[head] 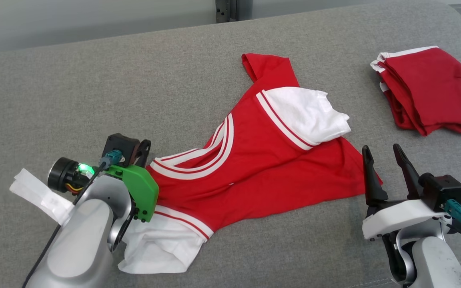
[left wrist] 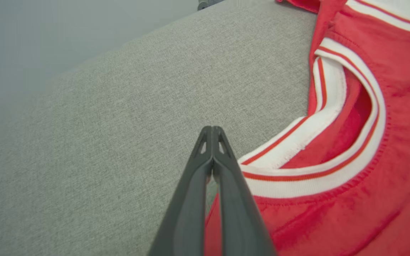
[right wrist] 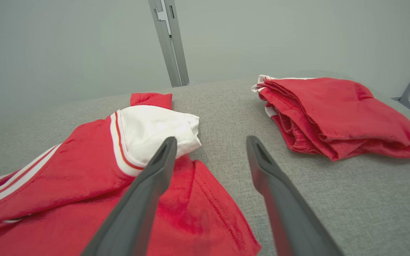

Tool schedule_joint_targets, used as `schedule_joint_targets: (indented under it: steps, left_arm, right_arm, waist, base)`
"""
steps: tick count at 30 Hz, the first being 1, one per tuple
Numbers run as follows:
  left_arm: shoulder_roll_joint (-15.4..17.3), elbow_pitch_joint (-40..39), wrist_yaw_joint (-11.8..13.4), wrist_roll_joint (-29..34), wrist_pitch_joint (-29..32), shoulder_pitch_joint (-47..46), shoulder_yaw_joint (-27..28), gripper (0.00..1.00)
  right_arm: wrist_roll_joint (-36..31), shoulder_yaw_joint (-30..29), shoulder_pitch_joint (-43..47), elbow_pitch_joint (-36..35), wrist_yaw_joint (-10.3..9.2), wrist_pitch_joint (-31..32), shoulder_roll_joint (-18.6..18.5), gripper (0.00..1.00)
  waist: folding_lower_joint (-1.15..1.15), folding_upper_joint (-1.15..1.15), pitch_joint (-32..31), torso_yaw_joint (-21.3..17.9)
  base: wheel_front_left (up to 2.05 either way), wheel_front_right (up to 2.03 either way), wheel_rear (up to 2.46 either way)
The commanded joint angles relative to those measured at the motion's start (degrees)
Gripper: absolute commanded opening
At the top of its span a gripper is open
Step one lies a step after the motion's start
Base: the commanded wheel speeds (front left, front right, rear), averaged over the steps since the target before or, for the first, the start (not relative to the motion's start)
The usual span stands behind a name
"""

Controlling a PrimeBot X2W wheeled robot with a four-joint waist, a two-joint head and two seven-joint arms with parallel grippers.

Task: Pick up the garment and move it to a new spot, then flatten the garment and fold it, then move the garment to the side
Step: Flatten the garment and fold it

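The garment (head: 262,160), a red shirt with white sleeves and a striped white collar, lies spread and rumpled in the middle of the grey padded surface (head: 94,88). My left gripper (head: 145,149) is shut at the shirt's left shoulder. In the left wrist view its tips (left wrist: 212,129) meet over grey cloth just beside the collar (left wrist: 333,117), and no fabric shows between them. My right gripper (head: 380,148) stands open at the shirt's right hem. In the right wrist view its fingers (right wrist: 211,140) straddle the hem edge of the garment (right wrist: 66,185), near the white sleeve (right wrist: 155,128).
A second red garment (head: 430,88) lies folded at the back right, also seen in the right wrist view as a folded pile (right wrist: 333,113). A white strip (head: 34,192) sticks out beside my left wrist. A grey wall and a metal post (right wrist: 169,42) stand behind the surface.
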Motion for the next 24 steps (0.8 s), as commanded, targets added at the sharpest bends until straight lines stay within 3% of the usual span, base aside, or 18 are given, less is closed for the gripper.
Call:
schedule_joint_targets:
  steps: [1, 5, 6, 7, 8, 17, 24]
  left_arm:
    - [-0.33, 1.03, -0.62, -0.91, 0.55, -0.53, -0.15, 0.0]
    - [-0.18, 1.86, -1.75, -1.89, 2.56, -0.98, -1.38, 0.0]
    - [-0.09, 1.77, -1.86, -2.08, 2.85, -0.95, -1.66, 0.15]
    - [0.0, 1.52, -1.87, -2.19, 3.06, -0.88, -1.81, 0.42]
    - [0.1, 1.27, -2.01, -2.5, 3.27, -0.73, -1.99, 1.0]
    - [0.98, -1.07, -2.84, -4.84, 6.14, 0.75, -4.2, 1.0]
    - [1.61, 1.45, -2.97, -6.03, 8.96, -0.69, -5.13, 1.0]
  right_arm:
    - [0.02, -0.06, -0.67, 0.07, -0.02, -0.29, -0.09, 1.0]
    - [-0.26, -0.21, -0.72, 0.11, -0.02, -0.3, -0.09, 1.0]
    - [-0.36, -0.31, -0.7, 0.15, -0.02, -0.29, -0.09, 1.0]
    - [-0.41, -0.42, -0.65, 0.18, -0.02, -0.28, -0.09, 1.0]
    - [-0.39, -0.51, -0.6, 0.21, -0.02, -0.31, -0.09, 1.0]
    - [-0.15, -0.7, -0.5, 0.21, -0.02, -0.39, -0.09, 1.0]
    - [0.21, -0.44, -1.44, 0.07, -0.02, -0.5, -0.1, 1.0]
  waist:
    - [0.0, 0.0, 0.06, 0.12]
    - [0.0, 0.0, 0.01, 0.25]
    - [0.0, 0.0, -0.04, 0.28]
    - [0.0, 0.0, -0.09, 0.31]
    - [0.0, 0.0, -0.14, 0.32]
    - [0.0, 0.0, -0.25, 0.35]
    - [0.0, 0.0, 0.7, -0.6]
  base:
    - [0.0, 0.0, 0.0]
    - [0.0, 0.0, 0.0]
    - [0.0, 0.0, 0.0]
    - [0.0, 0.0, 0.0]
    - [0.0, 0.0, 0.0]
    - [0.0, 0.0, 0.0]
    - [0.0, 0.0, 0.0]
